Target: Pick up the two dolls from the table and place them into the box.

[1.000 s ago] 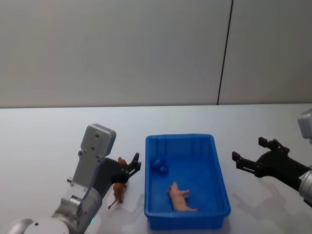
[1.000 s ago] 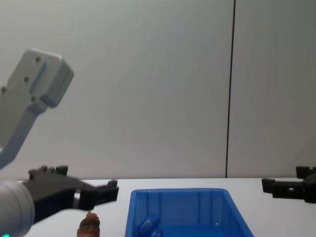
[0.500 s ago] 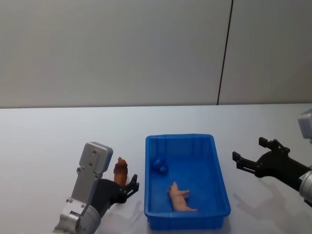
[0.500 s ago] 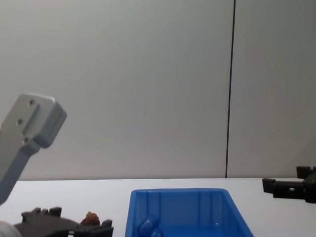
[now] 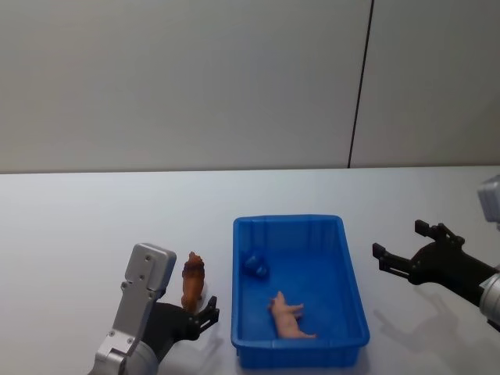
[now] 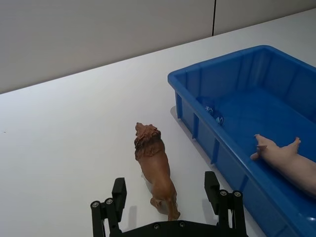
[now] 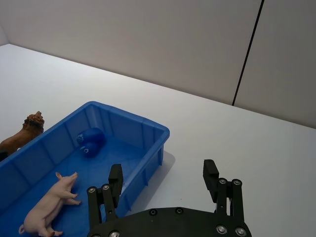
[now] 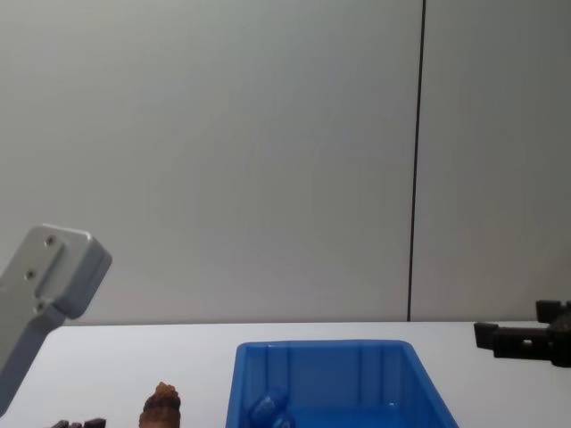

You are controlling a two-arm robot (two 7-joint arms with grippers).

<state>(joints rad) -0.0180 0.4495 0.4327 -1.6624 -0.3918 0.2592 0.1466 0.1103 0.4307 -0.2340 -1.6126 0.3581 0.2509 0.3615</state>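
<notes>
A brown lion doll stands on the white table just left of the blue box. A pale pink pig doll lies inside the box near its front wall. My left gripper sits low behind the lion. In the left wrist view this gripper is open, and the lion's hindquarters stand between its fingers without touching them. My right gripper hangs open to the right of the box, holding nothing. It looks down on the box and the pig.
A small blue object lies in the box's far left corner. The lion's head and the box's rim show low in the chest view. A grey wall stands behind the table.
My left gripper has drawn back toward me and dropped lower, from over the lion to behind it. The lion stays in place. The right arm has not moved.
</notes>
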